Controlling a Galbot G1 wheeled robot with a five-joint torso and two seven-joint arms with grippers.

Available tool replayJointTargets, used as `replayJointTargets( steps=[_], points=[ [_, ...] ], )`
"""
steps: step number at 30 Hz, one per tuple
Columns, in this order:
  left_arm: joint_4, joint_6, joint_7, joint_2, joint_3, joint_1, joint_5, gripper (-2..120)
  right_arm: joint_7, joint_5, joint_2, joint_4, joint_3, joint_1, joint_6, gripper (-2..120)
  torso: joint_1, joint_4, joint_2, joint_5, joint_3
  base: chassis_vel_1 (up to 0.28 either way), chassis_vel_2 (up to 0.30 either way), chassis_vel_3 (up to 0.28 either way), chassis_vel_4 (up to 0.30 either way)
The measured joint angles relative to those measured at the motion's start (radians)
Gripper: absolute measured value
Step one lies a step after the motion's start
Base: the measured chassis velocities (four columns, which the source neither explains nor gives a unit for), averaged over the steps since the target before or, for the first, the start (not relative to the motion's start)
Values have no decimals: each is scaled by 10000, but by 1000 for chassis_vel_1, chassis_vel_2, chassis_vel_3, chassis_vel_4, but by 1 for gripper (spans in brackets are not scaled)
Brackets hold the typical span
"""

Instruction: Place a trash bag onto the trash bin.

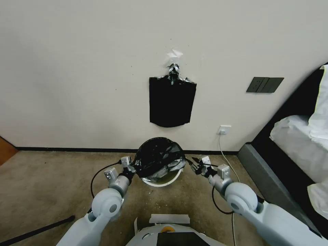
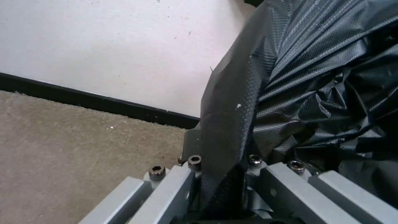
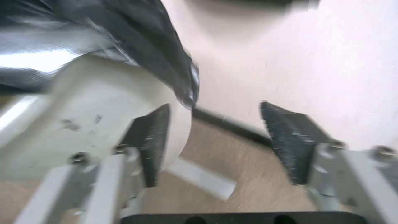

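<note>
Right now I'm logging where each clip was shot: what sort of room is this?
Probably a bedroom or hotel room: a bed with white bedding stands at the right, carpet covers the floor, and a small trash bin sits against the wall below a hanging black bag.

Before me, a plain cream wall [image 1: 85, 68] meets beige carpet [image 1: 51, 177] at a black baseboard [image 1: 68, 149]; a dark switch plate [image 1: 264, 84], white outlet [image 1: 223, 130] and white-sheeted bed [image 1: 300, 136] lie rightward.
</note>
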Motion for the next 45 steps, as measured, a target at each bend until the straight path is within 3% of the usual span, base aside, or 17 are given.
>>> replayJointTargets(
  steps=[4,8,13,23,26,39,45],
  points=[
    [-32,246,-127,122,5,-53,-72,1,-1177,-2511,47,362,631,-1465,1634,87,0,-3,0,-3,0,0,0,0,0],
    [-202,419,-183,167,79,-36,-81,1,-1602,-3828,110,402,527,-1674,2348,99,0,1,0,-1,0,0,0,0,0],
    [-368,653,-299,235,151,-61,-85,1,-1778,-4669,160,246,88,-1409,2794,100,0,1,0,0,0,0,0,0,0],
    [-539,937,-483,191,442,-105,-40,1,-2077,-6966,-87,-510,-735,-112,3291,68,1,1,0,-1,0,0,0,0,0],
    [-565,1016,-549,206,518,-184,-25,1,-2316,-7785,-188,-751,-809,124,3758,52,1,0,0,-1,0,0,0,0,0],
    [-567,1089,-577,220,563,-193,-27,1,-2457,-8520,-315,-982,-983,310,4761,7,1,0,-1,-1,0,0,0,0,0],
    [-563,1091,-569,176,598,-209,-27,1,-2466,-8519,-336,-938,-975,202,4923,0,0,0,0,-1,0,0,0,0,0]
  ],
)
